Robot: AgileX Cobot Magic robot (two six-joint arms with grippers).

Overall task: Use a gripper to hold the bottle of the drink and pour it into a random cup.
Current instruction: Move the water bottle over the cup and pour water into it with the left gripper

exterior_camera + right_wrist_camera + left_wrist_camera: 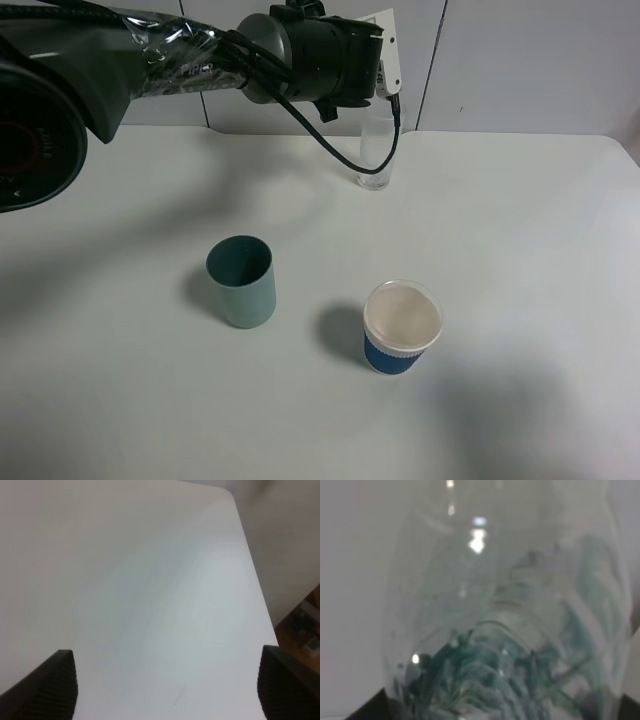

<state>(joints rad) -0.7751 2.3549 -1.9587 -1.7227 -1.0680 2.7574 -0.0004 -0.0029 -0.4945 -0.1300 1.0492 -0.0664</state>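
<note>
The bottle of the drink (505,630) fills the left wrist view from very close, clear plastic with a dark green label. My left gripper (378,88) is shut on it, its dark fingertips (370,707) showing at the sides. In the exterior high view that gripper hangs at the back middle of the table. Its black and white housing hides only the bottle's top there. My right gripper (167,692) is open over bare table, holding nothing.
A teal-green plastic cup (241,281) stands front left of the middle. A blue-sleeved white paper cup (401,327) stands to its right. A black cable (340,150) loops down from the left arm. The white table's right edge (255,580) lies near my right gripper.
</note>
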